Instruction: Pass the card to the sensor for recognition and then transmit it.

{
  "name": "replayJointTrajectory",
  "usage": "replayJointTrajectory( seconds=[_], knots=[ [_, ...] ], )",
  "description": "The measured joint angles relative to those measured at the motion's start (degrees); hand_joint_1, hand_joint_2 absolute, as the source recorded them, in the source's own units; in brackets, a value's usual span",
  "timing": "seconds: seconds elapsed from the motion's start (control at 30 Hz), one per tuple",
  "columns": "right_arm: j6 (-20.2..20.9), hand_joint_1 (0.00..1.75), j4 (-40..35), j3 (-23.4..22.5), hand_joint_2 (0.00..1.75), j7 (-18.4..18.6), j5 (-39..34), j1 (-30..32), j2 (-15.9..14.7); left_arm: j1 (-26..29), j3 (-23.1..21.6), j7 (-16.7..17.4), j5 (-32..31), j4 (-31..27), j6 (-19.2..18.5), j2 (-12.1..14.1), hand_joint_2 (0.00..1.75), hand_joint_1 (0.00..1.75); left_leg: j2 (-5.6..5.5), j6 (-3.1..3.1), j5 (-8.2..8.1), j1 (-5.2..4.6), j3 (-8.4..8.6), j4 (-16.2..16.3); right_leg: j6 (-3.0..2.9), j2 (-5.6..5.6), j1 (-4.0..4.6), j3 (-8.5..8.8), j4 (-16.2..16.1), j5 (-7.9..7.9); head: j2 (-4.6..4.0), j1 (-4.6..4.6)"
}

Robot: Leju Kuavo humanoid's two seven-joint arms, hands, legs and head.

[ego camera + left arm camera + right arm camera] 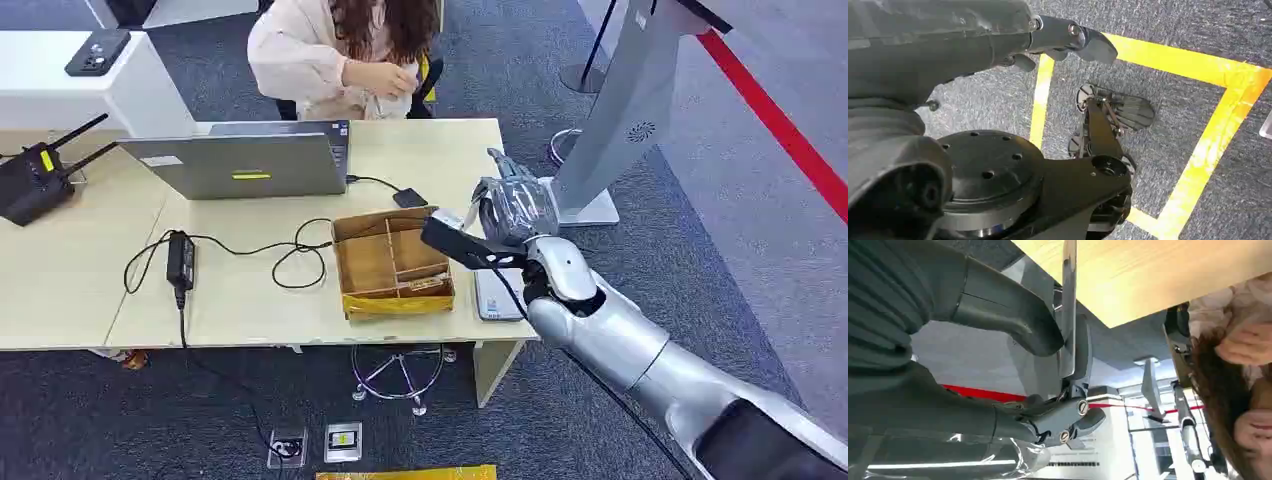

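1. Grey carpet [700, 220] surrounds a pale wooden table [250, 300]; a red line [790, 140] crosses the floor on the right.
2. Card [1068, 305]: seen edge-on in the right wrist view, a thin pale card pinched between the thick thumb and the darker fingers [1080, 347] of the right hand [1048, 340]. From the head view that hand [515, 210] is raised above the table's right end, just beside the foot of a grey stand [620, 120].
3. Below the hand, at the table's right edge, lies a flat grey device [497, 295], next to an open cardboard box [390, 265] with dividers.
4. Left hand [1068, 42] hangs over the carpet and yellow floor tape [1198, 150], with nothing in it; whether its fingers are apart or curled I cannot tell.
5. Farther off: a laptop [245, 160], a power adapter [181, 255] with its cable, a router [35, 180], and a seated person [345, 55] behind the table.
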Motion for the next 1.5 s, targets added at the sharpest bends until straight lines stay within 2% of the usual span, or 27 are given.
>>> replayJointTrajectory(
  seconds=[0.63,1.1,1.5],
  knots=[
    [-1.8,1.75,8.3,-0.9,1.75,-5.1,-2.7,3.6,0.7,0.0,0.0,1.1,1.2,0.0,1.2,0.0,0.00,0.00,-0.01,0.00,0.00,0.00,-0.02,0.0,0.00,-0.02,0.00,0.01,0.0,0.00,0.00,-0.02],
    [-2.4,1.75,10.3,-0.9,1.75,-4.3,-3.3,5.1,1.6,0.1,0.2,1.2,1.3,0.0,2.1,0.0,0.00,0.00,-0.01,0.00,0.00,0.00,-0.02,0.0,0.00,-0.02,0.00,0.01,0.0,0.00,0.00,-0.02],
    [-4.0,1.75,13.4,-0.9,1.75,-6.3,-5.4,7.2,3.1,0.1,0.3,1.2,1.4,0.0,1.9,0.1,0.00,0.00,-0.01,0.00,0.00,0.00,-0.02,0.0,0.00,-0.01,0.00,0.01,0.0,0.00,0.00,0.00]
  ],
)
